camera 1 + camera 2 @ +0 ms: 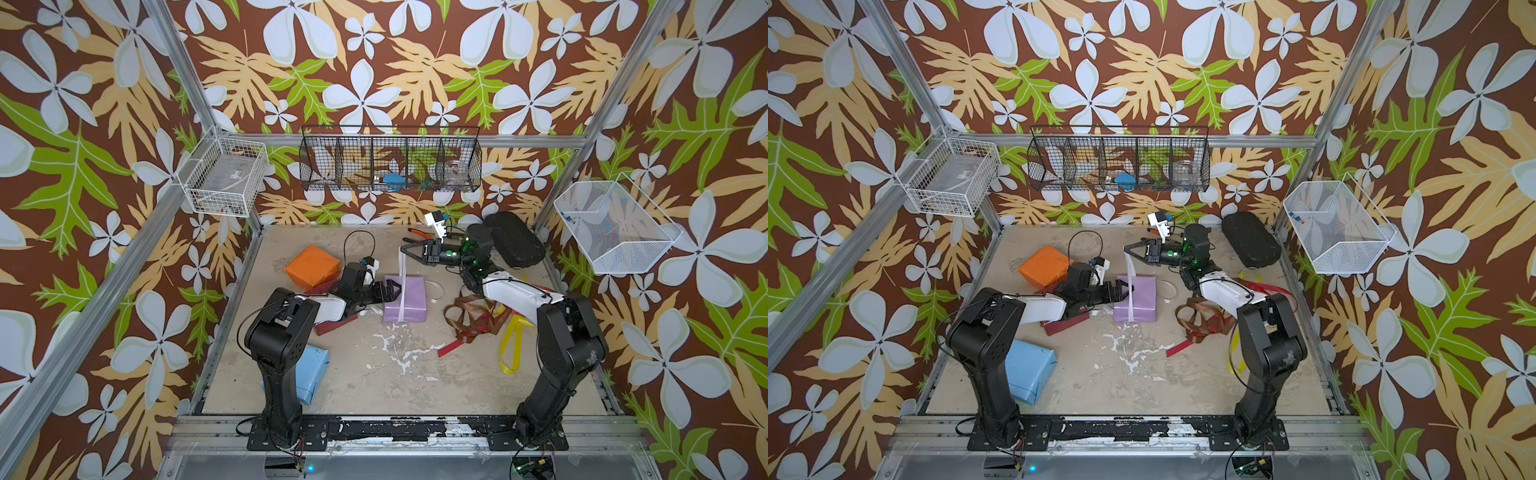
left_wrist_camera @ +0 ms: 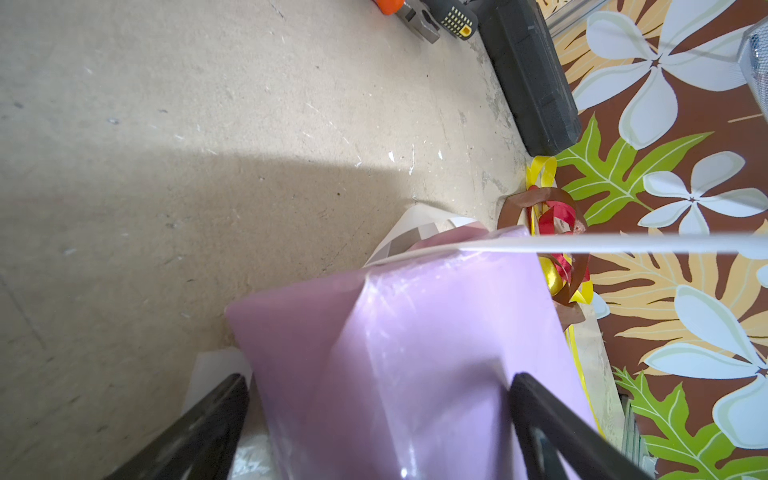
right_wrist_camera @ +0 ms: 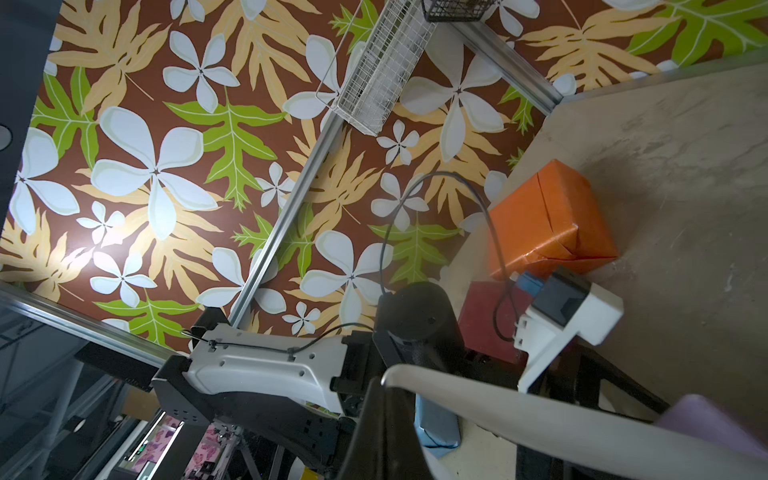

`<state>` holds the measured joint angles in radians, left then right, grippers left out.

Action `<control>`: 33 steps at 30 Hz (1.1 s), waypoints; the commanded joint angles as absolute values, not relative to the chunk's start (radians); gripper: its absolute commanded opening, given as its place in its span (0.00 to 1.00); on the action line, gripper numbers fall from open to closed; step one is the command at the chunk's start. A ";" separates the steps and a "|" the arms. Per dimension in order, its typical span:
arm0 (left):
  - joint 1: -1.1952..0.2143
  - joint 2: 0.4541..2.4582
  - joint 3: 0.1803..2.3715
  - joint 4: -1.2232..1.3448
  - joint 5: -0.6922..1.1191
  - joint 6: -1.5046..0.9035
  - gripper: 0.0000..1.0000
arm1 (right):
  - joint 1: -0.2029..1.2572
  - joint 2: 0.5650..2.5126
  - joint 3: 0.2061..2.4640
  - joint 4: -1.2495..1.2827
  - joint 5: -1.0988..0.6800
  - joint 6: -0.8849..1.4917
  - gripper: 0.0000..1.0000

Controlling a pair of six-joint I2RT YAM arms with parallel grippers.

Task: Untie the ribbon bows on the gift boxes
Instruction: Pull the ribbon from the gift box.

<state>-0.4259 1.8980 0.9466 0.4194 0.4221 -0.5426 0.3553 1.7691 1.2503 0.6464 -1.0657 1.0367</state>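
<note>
1. Bench (image 1: pixel 374 374) front, left: your light blue box (image 1: pixel 311 374) lies nearest of all, partly hidden behind the base of the left arm (image 1: pixel 278 345).
2. Near right: the yellow ribbon (image 1: pixel 513 340), the red ribbon (image 1: pixel 451 347) and the brown ribbon (image 1: pixel 465 320) lie loose in one tangled heap beside the right arm (image 1: pixel 569 340), well apart from every box.
3. Left of middle: the dark red box (image 1: pixel 332 325) sits under the left arm, so you see only parts of it.
4. Middle: the lilac box (image 1: pixel 409 301) rests flat on the bench. Your left claw (image 1: pixel 390 291) is at its left side, jaws spread wide with the box's edge between them and gripping nothing. You cannot tell from the wrist view whether its fingers (image 2: pixel 224 407) touch the paper.
5. Above that: the white ribbon (image 1: pixel 402 274) runs up the lilac box's near face and across its top, then rises taut to your right claw (image 1: pixel 402 248). That claw hangs over the box's far edge, pinched tight on the ribbon.
6. Far left: the orange box (image 1: pixel 312 266) stands just beyond the dark red box.
7. Far right: the orange-handled pliers (image 1: pixel 419 235) lie by the back wall, and the black case (image 1: pixel 515 239) lies in the right corner.
</note>
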 commanded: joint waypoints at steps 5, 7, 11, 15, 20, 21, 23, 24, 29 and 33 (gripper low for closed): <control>-0.435 1.908 0.942 0.327 0.383 -0.499 1.00 | 0.357 1.696 1.386 0.399 -1.001 0.845 0.00; -0.440 1.914 0.945 0.318 0.377 -0.492 1.00 | 0.357 1.682 1.402 0.393 -0.997 0.850 0.00; -0.444 1.923 0.948 0.308 0.373 -0.488 1.00 | 0.357 1.662 1.453 0.348 -0.986 0.836 0.00; -0.445 1.928 0.951 0.304 0.371 -0.486 1.00 | 0.357 1.657 1.552 0.231 -0.986 0.788 0.00; -0.445 1.930 0.959 0.296 0.366 -0.481 1.00 | 0.357 1.637 1.639 0.135 -0.966 0.740 0.00; -0.445 1.933 0.959 0.295 0.367 -0.481 1.00 | 0.356 1.635 1.664 0.107 -0.958 0.728 0.00; -0.446 1.933 0.959 0.293 0.366 -0.482 1.00 | 0.357 1.630 1.693 0.091 -0.946 0.724 0.00; -0.446 1.935 0.961 0.290 0.365 -0.480 1.00 | 0.354 1.626 1.708 0.091 -0.942 0.730 0.00; -0.447 1.946 0.959 0.282 0.357 -0.476 1.00 | 0.350 1.629 1.813 0.067 -0.939 0.746 0.00; -0.448 1.953 0.962 0.276 0.351 -0.471 1.00 | 0.350 1.623 1.890 0.037 -0.931 0.745 0.00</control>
<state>-0.4461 1.9358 0.9688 0.4431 0.4156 -0.5171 0.3519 1.6405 1.8412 -0.0879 -0.9394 0.7547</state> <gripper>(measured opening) 0.996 0.049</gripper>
